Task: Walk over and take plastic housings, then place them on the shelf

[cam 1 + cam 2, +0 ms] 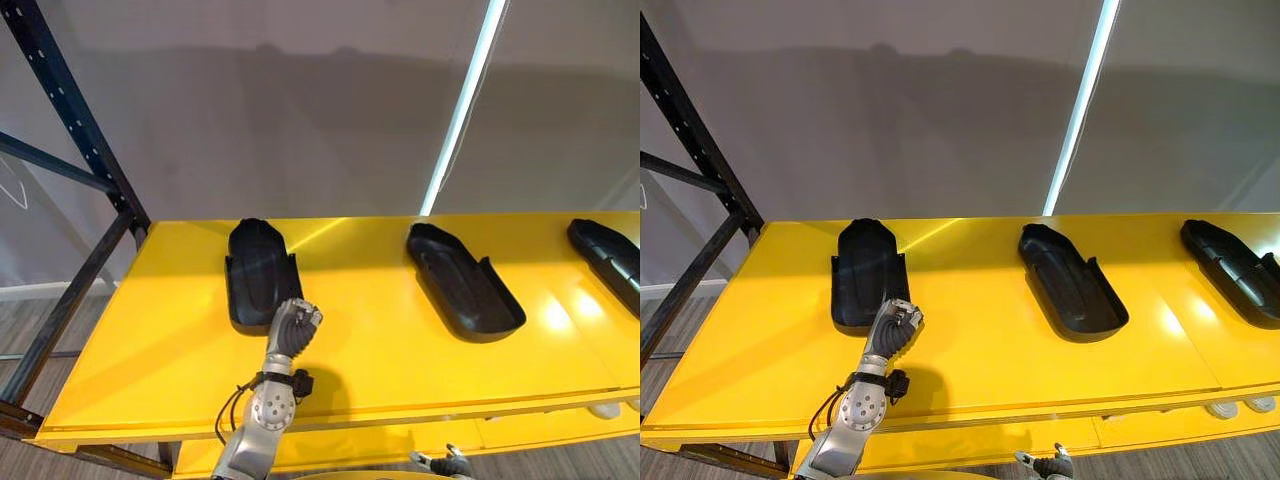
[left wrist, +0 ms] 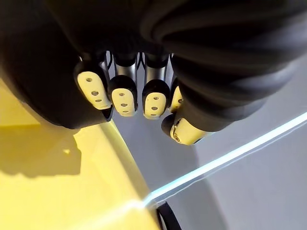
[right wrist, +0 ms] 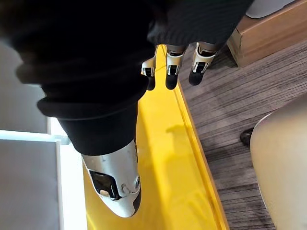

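The yellow shelf point(image 1: 400, 350) runs wide, with its front lip nearest the robot. Its left end is bounded by a dark rack post point(image 1: 70, 120) with a slanted brace. Bare yellow lies open between the left housing point(image 1: 258, 270) and the middle housing point(image 1: 462, 285), which are well apart. The right housing point(image 1: 608, 255) is cut off by the view's right edge. All three rest on the shelf toward its back.

The left hand point(image 1: 292, 325) is at the near end of the left housing, fingers curled into the palm and gripping nothing (whether it touches the housing cannot be told). The right hand point(image 3: 172, 72) hangs below the shelf's front lip, fingers loose and straight, empty.

Behind is a plain grey wall point(image 1: 300, 100) crossed by a slanted bright light strip point(image 1: 465, 100); below is grey wood-grain floor point(image 3: 240, 96).

The shelf is glossy and throws glare. The housings are matt black, long shallow shells with raised rims and one rounded end
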Controlling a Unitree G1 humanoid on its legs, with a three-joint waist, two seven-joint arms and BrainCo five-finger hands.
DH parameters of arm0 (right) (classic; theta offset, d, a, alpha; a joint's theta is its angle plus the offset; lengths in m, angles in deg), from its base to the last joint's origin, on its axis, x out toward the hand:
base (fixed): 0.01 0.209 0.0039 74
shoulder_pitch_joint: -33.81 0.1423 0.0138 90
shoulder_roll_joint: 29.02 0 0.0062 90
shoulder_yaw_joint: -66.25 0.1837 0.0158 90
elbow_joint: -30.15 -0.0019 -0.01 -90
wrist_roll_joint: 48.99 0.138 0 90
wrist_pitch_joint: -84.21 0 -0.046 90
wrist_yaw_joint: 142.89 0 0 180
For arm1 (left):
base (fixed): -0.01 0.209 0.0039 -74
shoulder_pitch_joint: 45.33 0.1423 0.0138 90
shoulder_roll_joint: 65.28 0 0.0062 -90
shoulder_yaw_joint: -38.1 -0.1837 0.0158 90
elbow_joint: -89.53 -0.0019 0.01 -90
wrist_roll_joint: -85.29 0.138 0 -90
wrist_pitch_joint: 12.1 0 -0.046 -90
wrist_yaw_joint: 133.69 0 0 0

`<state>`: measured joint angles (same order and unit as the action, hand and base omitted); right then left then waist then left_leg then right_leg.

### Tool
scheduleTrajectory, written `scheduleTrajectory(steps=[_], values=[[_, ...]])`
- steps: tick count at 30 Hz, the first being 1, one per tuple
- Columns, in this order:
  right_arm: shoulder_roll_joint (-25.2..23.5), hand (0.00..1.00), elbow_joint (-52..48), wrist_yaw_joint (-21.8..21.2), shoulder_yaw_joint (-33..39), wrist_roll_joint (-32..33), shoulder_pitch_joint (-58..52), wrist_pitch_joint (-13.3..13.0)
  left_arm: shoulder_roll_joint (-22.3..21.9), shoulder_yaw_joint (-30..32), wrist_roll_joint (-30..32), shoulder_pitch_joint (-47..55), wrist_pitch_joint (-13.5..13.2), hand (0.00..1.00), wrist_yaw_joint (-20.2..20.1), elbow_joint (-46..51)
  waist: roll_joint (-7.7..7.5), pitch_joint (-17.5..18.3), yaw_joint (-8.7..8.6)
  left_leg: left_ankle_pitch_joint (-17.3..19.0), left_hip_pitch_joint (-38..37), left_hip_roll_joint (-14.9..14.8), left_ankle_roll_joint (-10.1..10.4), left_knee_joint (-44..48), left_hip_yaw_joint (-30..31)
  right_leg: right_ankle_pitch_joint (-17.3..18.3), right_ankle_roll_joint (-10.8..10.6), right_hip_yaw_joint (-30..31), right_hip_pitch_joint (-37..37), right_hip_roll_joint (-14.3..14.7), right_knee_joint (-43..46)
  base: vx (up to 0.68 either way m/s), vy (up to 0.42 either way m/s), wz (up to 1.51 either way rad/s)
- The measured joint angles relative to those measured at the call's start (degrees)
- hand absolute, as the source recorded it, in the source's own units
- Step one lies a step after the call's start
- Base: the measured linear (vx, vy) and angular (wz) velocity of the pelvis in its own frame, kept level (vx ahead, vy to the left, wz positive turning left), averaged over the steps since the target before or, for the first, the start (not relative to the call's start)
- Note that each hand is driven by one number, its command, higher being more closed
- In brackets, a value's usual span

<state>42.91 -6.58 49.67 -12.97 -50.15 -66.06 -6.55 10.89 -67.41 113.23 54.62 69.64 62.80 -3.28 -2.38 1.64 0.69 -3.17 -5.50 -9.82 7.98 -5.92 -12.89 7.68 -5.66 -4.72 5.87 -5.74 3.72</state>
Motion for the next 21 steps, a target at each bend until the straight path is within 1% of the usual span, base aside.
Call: scheduleTrajectory(steps=[3,7,8,9,10,11,13,16,21], values=[[0.1,0.0,0.9,0.1,0.0,0.0,0.6,0.0,0.2,0.0,0.0,0.3,-0.9,1.0,0.7,0.1,-0.16,0.0,0.11,-0.1,0.1,0.0,-0.1,0.0,0.1,0.0,0.0,-0.2,0.0,0.0,0.0,0.0,-0.005,0.04],[0.2,0.0,2.1,0.6,-0.1,0.0,1.0,-0.2,0.1,-0.3,-0.2,1.6,-0.6,1.0,1.5,2.1,-0.71,-0.2,0.09,-0.4,1.2,-0.1,-0.1,0.0,0.3,0.0,0.0,-0.1,0.0,0.0,0.2,-0.02,-0.004,0.06],[0.1,0.0,2.1,1.2,-0.1,0.0,0.9,-0.3,0.1,-0.6,-0.3,3.0,-0.4,1.0,1.5,3.2,-1.49,-0.5,0.13,-0.4,1.2,-0.1,-0.1,0.0,0.3,0.0,0.0,-0.1,0.0,0.0,0.3,0.0,0.0,0.0],[-0.1,0.0,2.2,1.2,-0.1,0.0,0.8,-0.3,0.1,-0.6,-0.9,4.0,-0.2,1.0,1.5,4.6,-1.91,-0.6,0.2,-0.4,1.2,-0.1,-0.1,0.1,0.3,0.0,0.0,-0.1,0.0,0.0,0.4,0.0,0.0,0.0],[-0.2,0.0,2.2,1.2,-0.2,0.0,0.8,-0.3,0.1,-0.6,-1.0,4.1,-0.2,1.0,1.5,4.8,-1.99,-0.7,0.21,-0.4,1.2,-0.1,-0.1,0.2,0.3,0.0,0.0,-0.1,0.0,0.0,0.4,-0.01,-0.003,0.04],[-0.3,0.0,2.2,1.2,-0.4,0.0,0.7,-0.2,0.1,-0.6,-1.4,5.0,-0.2,1.0,1.5,6.6,-2.68,-0.9,0.35,-0.4,1.2,-0.1,-0.1,0.4,0.3,0.0,0.0,-0.1,0.0,0.0,0.5,0.0,0.0,0.0],[-0.3,0.0,2.2,1.2,-0.5,0.0,0.4,-0.2,0.1,-0.6,-2.1,5.5,-0.2,1.0,1.6,7.9,-3.05,-0.9,0.4,-0.4,1.3,0.0,-0.1,0.4,0.4,0.0,0.0,0.0,0.0,-0.1,0.8,-0.01,0.005,0.05],[-0.3,0.0,2.2,1.2,-0.5,0.0,0.4,-0.2,0.1,-0.6,-3.2,6.0,-0.2,1.0,1.4,9.7,-3.09,-0.9,0.28,-0.3,1.0,0.0,-0.2,0.4,0.7,0.0,0.0,0.2,0.3,-0.1,1.2,-0.01,0.003,0.04],[-0.3,0.0,2.2,1.2,-0.4,0.0,0.2,-0.2,-1.3,-0.4,-4.8,7.6,-0.2,1.0,1.2,10.6,-2.41,-1.0,0.49,0.1,0.6,0.0,-0.6,0.4,0.9,0.1,-0.2,0.2,0.8,-0.1,1.2,-0.03,-0.008,0.03]])
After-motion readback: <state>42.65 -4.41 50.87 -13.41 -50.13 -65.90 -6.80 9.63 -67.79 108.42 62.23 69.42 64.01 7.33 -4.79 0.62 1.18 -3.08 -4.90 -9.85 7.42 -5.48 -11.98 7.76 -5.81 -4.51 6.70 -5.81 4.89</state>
